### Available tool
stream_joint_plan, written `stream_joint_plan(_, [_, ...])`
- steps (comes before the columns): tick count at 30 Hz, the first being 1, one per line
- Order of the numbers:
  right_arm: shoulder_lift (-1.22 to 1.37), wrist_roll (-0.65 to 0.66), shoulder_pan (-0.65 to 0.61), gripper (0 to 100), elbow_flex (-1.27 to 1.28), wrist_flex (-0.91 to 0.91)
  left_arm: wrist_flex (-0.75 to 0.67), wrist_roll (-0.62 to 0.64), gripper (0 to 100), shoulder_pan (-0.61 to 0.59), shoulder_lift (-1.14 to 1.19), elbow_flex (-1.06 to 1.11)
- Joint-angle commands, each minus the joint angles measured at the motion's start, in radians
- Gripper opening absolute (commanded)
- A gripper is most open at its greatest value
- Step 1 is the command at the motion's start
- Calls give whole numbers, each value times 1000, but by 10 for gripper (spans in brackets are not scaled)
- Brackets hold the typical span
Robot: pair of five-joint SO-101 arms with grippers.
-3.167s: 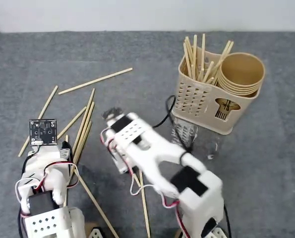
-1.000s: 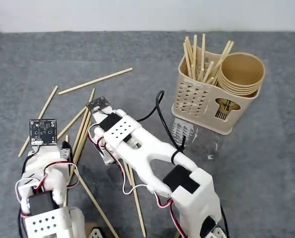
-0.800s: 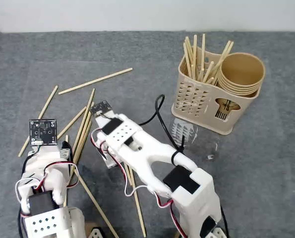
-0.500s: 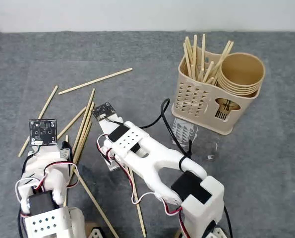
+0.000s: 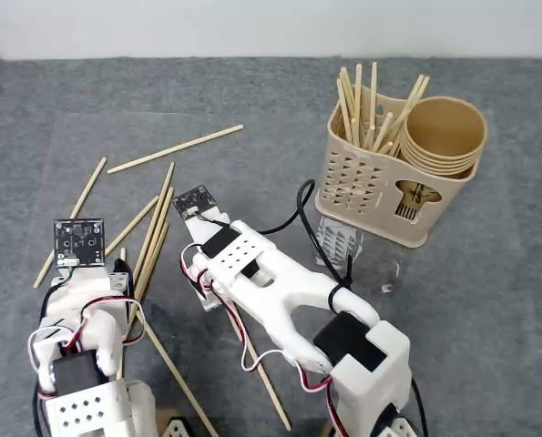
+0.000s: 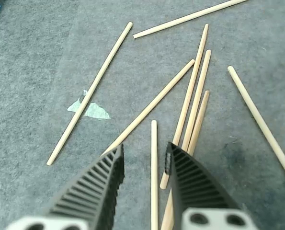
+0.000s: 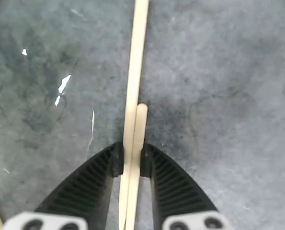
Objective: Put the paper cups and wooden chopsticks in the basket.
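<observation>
The right gripper (image 7: 131, 154) pinches two wooden chopsticks (image 7: 135, 120) side by side, low over the grey table (image 5: 489, 300) near its middle. The left gripper (image 6: 144, 152), jaws parted and empty, hangs above loose chopsticks (image 6: 195, 96) toward the left edge. Stacked paper cups (image 5: 445, 135) sit in the basket (image 5: 366, 182) near the far right corner.

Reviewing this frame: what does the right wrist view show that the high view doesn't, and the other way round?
Right wrist view adds: the right claw shut on two wooden chopsticks lying side by side. High view adds: the beige slotted plastic basket holding stacked paper cups, plus loose wooden chopsticks scattered elsewhere. Both: the grey mat and those clamped chopsticks, jutting out beneath the right arm.
</observation>
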Motion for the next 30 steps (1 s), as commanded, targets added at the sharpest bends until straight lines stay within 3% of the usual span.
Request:
stream_joint_plan(1, [-61,35,10,9,5,5,-21,-11,137,-8,-14,-8])
stream_joint_plan(13, [-384,109,122,9,2,185,-21,-11,137,-8,-14,-8])
stream_joint_plan(18, [-366,103,44,18,5,214,-21,-11,137,-8,-14,-8])
stream_joint_plan(22, [-326,103,-8,117,5,206,-21,-11,138,-8,-14,-8])
stream_joint_plan(30, [-403,112,87,105,3,311,2,-11,141,-8,-11,-68])
